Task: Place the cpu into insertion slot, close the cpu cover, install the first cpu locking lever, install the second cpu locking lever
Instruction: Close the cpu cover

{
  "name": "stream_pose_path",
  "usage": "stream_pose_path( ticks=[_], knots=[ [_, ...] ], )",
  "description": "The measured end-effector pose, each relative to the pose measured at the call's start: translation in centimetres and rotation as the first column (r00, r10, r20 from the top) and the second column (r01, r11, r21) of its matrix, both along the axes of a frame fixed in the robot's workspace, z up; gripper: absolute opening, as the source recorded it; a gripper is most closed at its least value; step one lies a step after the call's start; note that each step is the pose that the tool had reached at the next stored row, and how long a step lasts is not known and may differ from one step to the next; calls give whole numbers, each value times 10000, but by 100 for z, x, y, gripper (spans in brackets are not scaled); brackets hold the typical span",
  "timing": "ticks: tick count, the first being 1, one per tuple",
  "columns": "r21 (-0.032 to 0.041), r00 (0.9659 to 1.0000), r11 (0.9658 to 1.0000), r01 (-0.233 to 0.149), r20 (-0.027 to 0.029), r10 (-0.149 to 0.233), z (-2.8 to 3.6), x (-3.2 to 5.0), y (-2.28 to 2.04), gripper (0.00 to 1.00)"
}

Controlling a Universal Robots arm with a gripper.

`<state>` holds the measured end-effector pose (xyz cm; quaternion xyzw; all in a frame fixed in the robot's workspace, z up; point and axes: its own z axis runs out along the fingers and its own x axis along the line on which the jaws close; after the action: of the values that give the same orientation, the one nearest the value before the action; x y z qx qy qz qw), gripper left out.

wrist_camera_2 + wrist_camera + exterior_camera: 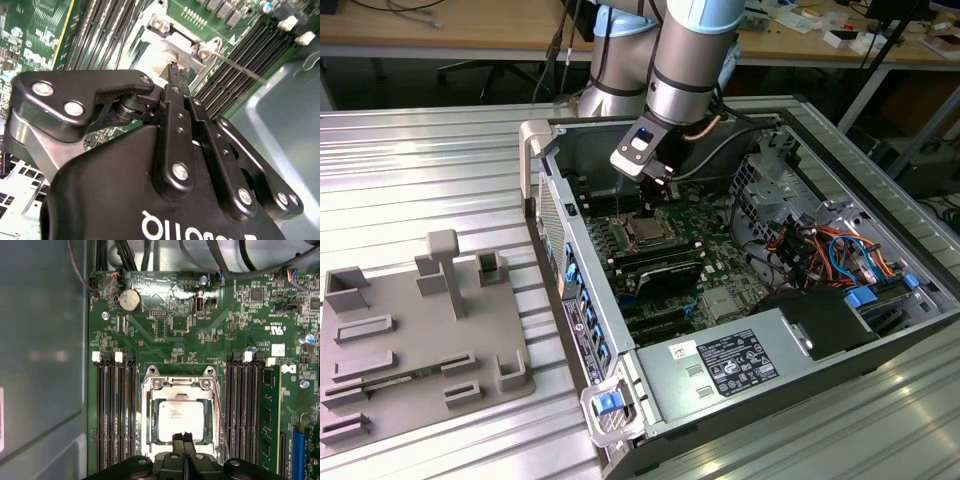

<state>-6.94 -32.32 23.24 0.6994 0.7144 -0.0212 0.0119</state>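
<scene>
One cpu (179, 415) lies seated in the insertion slot (155, 422), framed by the cpu cover (177, 390) lying flat over it, mid-motherboard (165, 330) between the memory slots (116, 410). My pincer (183, 436) hangs just over the cpu's near edge, fingers pressed together, gripping nothing.

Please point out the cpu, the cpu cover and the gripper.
the cpu (181, 420): first wrist view, centre of top.
the cpu cover (147, 410): first wrist view, side bar.
the gripper (183, 436): first wrist view, between fingertips.
</scene>
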Motion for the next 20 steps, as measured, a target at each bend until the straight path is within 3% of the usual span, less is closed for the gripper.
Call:
stream_pose_path(
  ticks=[10, 13, 20],
  knots=[
    [-14, 10000, 10000, 0, -78, 0, -129, -76, 1, 11],
    [-22, 9999, 10000, 0, -125, 0, -172, -95, 2, 11],
    [-25, 9994, 10000, -9, -349, 8, -272, -107, 3, 11]
  ],
)
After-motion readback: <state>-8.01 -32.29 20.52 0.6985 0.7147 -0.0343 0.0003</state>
